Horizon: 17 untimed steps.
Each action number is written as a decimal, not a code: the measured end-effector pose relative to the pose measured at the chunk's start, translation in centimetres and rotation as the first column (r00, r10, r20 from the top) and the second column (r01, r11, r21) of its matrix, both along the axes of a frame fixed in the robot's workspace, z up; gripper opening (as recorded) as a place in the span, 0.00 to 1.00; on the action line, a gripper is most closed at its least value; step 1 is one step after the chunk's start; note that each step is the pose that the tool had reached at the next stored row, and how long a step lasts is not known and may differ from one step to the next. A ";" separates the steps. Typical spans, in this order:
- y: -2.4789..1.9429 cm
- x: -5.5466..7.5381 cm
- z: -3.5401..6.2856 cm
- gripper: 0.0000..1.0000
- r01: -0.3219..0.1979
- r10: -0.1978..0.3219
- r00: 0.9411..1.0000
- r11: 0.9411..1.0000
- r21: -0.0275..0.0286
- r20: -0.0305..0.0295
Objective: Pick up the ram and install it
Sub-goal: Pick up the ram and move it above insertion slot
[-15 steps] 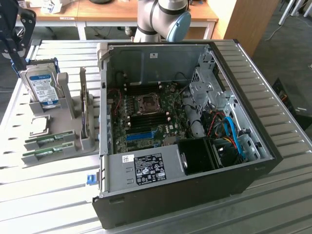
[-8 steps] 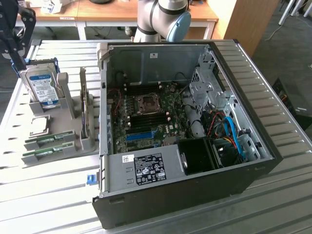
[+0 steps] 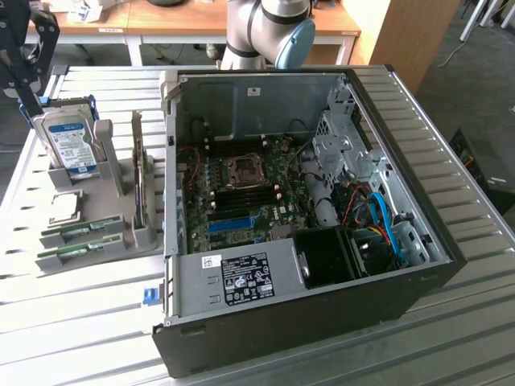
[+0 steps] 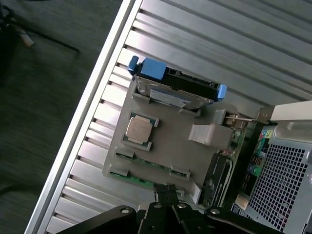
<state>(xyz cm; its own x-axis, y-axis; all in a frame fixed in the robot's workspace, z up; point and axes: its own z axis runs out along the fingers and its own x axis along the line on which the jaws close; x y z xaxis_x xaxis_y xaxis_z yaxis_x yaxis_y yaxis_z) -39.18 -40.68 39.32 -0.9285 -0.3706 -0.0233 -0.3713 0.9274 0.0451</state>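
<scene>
With claw point(image 4: 166, 191) pinched shut on nothing, poised over holder point(image 4: 170, 148) on surface point(image 3: 96, 322). Ram point(image 3: 80, 229), two sticks, propped on edge in holder slots, presumably for nipping from above; not yet lifted, beside open case point(image 3: 322, 314), clear of board point(image 3: 278, 211).

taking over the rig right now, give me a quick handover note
Gripper: shut, holding nothing, hovers over the ram end of the grey holder.
Ram: two green ram sticks lie in the holder, beside the open computer case.
Done: nothing that shows; neither stick is lifted.
Left: pick up a stick and install it on the motherboard.
</scene>
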 end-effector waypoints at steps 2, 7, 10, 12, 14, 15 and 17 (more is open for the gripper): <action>0.00 0.0 0.00 0.11 -0.033 0.033 0.999 0.999 0.000 0.000; 0.00 0.0 0.00 0.11 -0.121 0.121 0.993 0.993 0.000 0.000; 0.00 0.0 0.00 0.11 -0.173 0.173 0.985 0.985 0.000 0.000; 0.00 0.0 0.00 0.11 -0.206 0.206 0.978 0.978 0.000 0.000; 0.00 0.0 0.00 0.11 -0.239 0.239 0.971 0.971 0.000 0.000; 0.00 0.0 0.00 0.11 -0.255 0.255 0.967 0.967 0.000 0.000; 0.00 0.0 0.00 0.11 -0.290 0.290 0.957 0.957 0.000 0.000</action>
